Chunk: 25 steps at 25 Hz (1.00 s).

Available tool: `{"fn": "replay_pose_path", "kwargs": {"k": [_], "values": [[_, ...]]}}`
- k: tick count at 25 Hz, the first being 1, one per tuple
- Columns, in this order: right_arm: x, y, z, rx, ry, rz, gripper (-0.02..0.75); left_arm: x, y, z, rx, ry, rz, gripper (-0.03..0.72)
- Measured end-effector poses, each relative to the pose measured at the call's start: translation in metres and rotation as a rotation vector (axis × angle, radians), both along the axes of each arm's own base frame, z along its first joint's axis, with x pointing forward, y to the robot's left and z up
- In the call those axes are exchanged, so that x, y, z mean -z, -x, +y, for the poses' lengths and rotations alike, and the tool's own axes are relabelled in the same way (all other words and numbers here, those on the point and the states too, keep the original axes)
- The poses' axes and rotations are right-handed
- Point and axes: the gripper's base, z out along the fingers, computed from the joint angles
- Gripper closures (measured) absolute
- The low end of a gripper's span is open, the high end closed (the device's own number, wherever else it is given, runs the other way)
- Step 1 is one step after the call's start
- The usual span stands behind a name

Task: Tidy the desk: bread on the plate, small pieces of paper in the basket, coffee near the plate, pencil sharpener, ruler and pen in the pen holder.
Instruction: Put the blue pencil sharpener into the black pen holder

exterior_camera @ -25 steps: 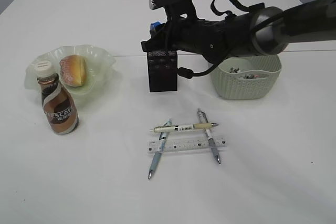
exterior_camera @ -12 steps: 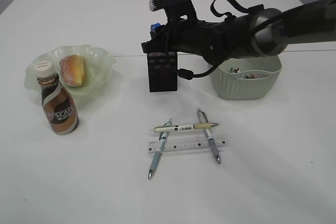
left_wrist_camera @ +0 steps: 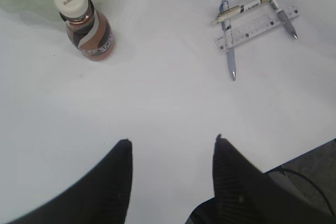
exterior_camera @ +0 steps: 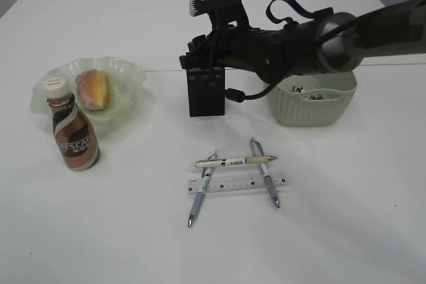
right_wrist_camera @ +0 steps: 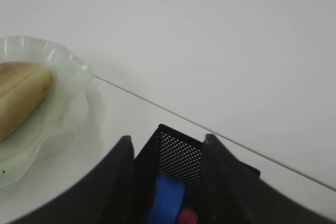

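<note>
Bright, even light is falling from above across the plain white surface, washing it nearly featureless. Shadows are staying soft: a faint grey patch is lying beside the black mesh pen holder and under the pale green woven basket. The brown coffee bottle with its white cap is showing a mild sheen (no harsh glare anywhere). In the right wrist view the dark pincer fingers are appearing blurred, too close for focus, while the translucent green glass plate is looking slightly soft. The left wrist view is darkening toward its lower corners.
</note>
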Motion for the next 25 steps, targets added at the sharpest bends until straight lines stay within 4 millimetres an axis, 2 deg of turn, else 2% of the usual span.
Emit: {"fn": "replay_pose_path", "kwargs": {"k": [3, 9, 12, 16, 25], "values": [[0.0, 0.0, 0.0, 0.0, 0.0, 0.0, 0.381, 0.0, 0.0, 0.0, 0.0, 0.0, 0.0, 0.318], [-0.002, 0.001, -0.001, 0.005, -0.001, 0.018, 0.372, 0.0, 0.0, 0.0, 0.0, 0.0, 0.0, 0.318], [-0.018, 0.005, -0.003, 0.02, -0.021, 0.043, 0.372, 0.0, -0.001, 0.002, -0.001, -0.023, -0.013, 0.318], [-0.052, 0.018, -0.009, 0.051, -0.058, 0.112, 0.372, 0.0, -0.002, 0.004, 0.02, -0.059, -0.032, 0.318], [-0.107, 0.062, -0.026, 0.066, -0.019, 0.36, 0.372, 0.002, -0.005, 0.004, 0.065, -0.099, -0.042, 0.318]]}}
